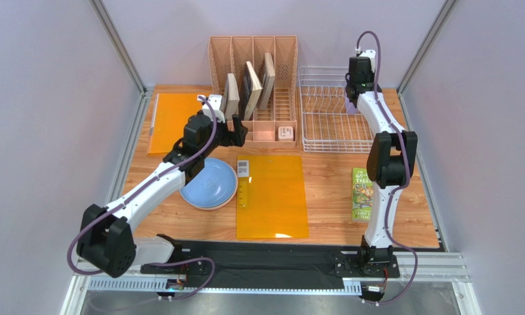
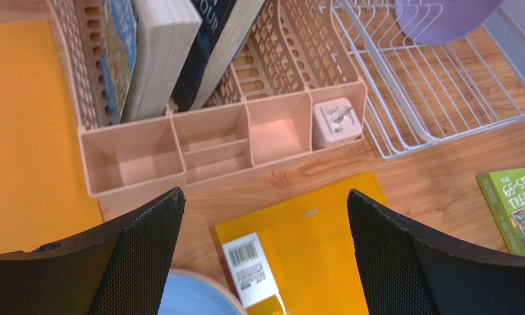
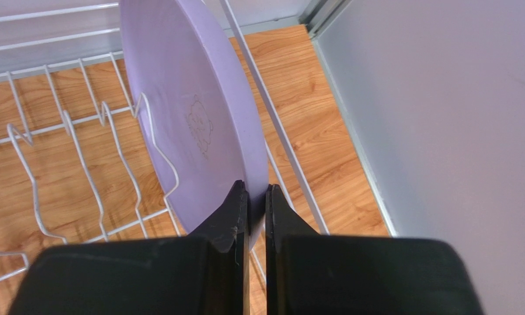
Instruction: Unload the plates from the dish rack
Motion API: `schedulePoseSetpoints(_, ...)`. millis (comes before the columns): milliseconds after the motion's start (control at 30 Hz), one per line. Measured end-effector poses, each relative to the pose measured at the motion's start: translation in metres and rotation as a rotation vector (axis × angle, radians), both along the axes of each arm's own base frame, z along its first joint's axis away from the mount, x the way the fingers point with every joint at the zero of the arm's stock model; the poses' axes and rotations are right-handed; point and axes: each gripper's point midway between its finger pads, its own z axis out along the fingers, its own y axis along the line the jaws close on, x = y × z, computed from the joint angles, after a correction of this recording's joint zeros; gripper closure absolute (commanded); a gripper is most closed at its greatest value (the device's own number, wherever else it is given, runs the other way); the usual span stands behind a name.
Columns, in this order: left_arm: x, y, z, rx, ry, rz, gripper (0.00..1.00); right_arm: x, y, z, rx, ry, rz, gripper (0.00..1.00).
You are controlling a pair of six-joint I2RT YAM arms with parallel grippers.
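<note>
Lavender and matte, stiff by the look. Probably light and hard, and liable to chip if knocked against wire.

Well left of the dish rack [image 1: 330,128], flat on the table [image 1: 324,177]: light blue plate [image 1: 209,185], already out. Between that plate and the rack: left gripper [image 2: 263,197], spread wide and holding nothing.

At the rack's right end: lavender plate [image 3: 192,98], standing on edge among the wire tines. On its near rim: right gripper [image 3: 257,190], jaws pressed almost together around the thin lip.

Best taken right there at the rim and lifted straight up clear of the tines. Likely not slippery, though at risk of swinging from so narrow a bite.

Only from the right wrist: the pinch itself and the plate's centre mark. Only from above: the blue plate whole, both arms, and the rack otherwise bare. From the left wrist: just the lavender plate's edge over the rack, with no grip visible.
</note>
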Motion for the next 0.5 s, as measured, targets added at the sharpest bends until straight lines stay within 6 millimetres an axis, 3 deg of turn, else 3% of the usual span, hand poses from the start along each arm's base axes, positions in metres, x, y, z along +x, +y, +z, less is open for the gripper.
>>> schedulePoseSetpoints(200,0.021,-0.018,0.001,-0.006,0.012,-0.037,0.02,-0.015,0.001,0.030,-0.178,-0.057,-0.073,1.00)
schedulePoseSetpoints(367,0.033,-0.030,-0.006,-0.002,0.036,-0.065,0.00,-0.037,-0.006,0.078,-0.272,-0.171,-0.149,1.00)
schedulePoseSetpoints(500,0.036,-0.036,-0.013,-0.003,0.051,-0.089,0.00,-0.062,-0.008,0.117,-0.241,-0.262,-0.177,1.00)
